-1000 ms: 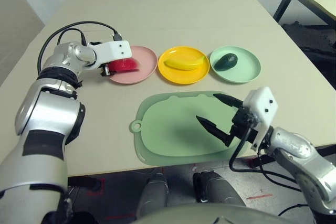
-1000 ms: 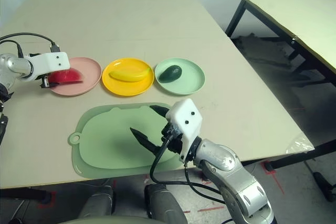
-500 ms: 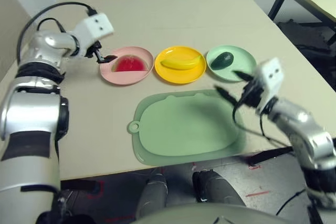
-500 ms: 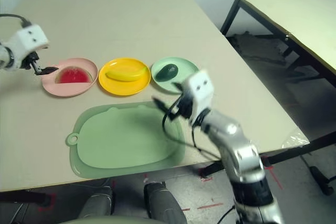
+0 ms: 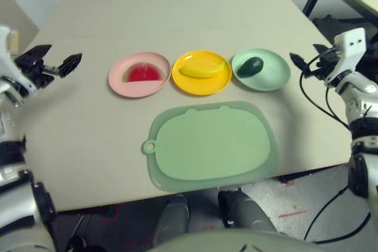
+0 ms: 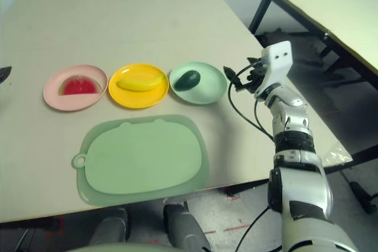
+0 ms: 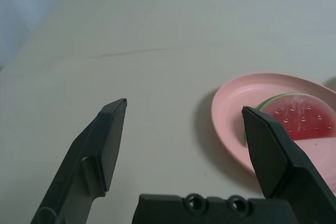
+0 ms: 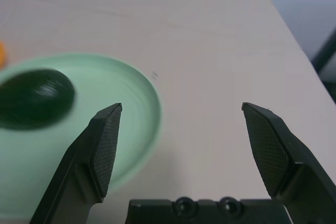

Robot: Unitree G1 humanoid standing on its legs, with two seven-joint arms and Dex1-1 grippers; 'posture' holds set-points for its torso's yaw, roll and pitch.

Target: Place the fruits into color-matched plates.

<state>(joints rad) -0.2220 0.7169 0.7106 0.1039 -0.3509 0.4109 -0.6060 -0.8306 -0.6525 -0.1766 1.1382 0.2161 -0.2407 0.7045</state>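
three plates set in a row across the middle of the table (image 5: pixel 177 16), each already loaded with its colour match: watermelon (image 5: pixel 142 73) on the pink plate (image 5: pixel 121 82) at 9 o'clock of the row, banana (image 5: pixel 203 70) on the yellow plate (image 5: pixel 201 84) at centre, avocado (image 5: pixel 250 66) on the green plate (image 5: pixel 273 75) at 3 o'clock. sorting judged complete, with no fruit lying loose on the table. left gripper (image 5: pixel 52 62) still moving well out at 9 o'clock of the pink plate, fingers spread wide, nothing between them; pink plate and watermelon visible just past one finger in the left wrist view. right gripper (image 6: pixel 239 77) still moving just beside the green plate at its 3 o'clock, near the table edge, fingers likewise spread wide and empty. both arms clear of the row, probably a retreat so that no finger can knock a plate or fruit. large green cutting mat (image 5: pixel 209 146) lying flat at 6 o'clock of the plates, bare, touching none of them. second table (image 6: pixel 331 10) standing off at 2 o'clock, apart from the work area. nothing obstructing the plates; only nearby hazard judged to be the right gripper's cable (image 6: pixel 248 110) trailing over the table close to the green plate.
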